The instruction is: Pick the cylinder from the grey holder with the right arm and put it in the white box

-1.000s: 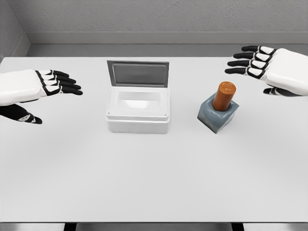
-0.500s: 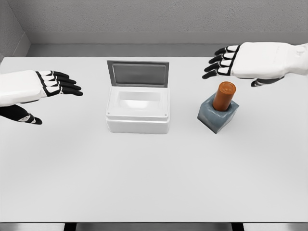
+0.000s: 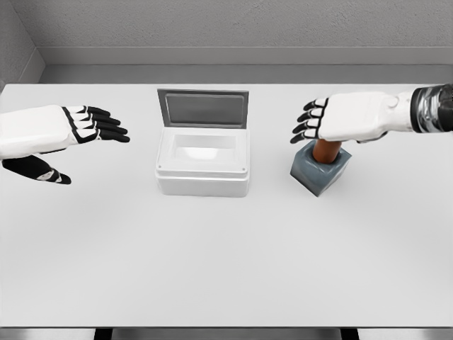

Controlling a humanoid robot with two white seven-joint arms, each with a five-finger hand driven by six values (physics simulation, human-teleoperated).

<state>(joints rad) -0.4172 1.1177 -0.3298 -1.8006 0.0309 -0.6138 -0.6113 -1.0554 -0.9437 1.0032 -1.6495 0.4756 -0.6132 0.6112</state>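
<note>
- The right white five-finger hand [image 3: 340, 120] is hovering directly over the orange-brown cylinder [image 3: 327, 151], covering its top; the black-tipped fingers [image 3: 309, 120] are extending flat toward the desk's left side, gripping nothing.
- The cylinder is standing upright in the grey block-shaped holder [image 3: 320, 170], toward the right part of the white desk [image 3: 226, 262], nearer the far edge.
- The white open box [image 3: 204, 161] is sitting left of the holder, well apart from it, with its grey lid [image 3: 203, 108] standing raised at the back; its interior is showing nothing inside.
- The left white hand [image 3: 53, 131] is hanging above the desk's left edge, fingers spread, thumb pointing down, holding nothing.
</note>
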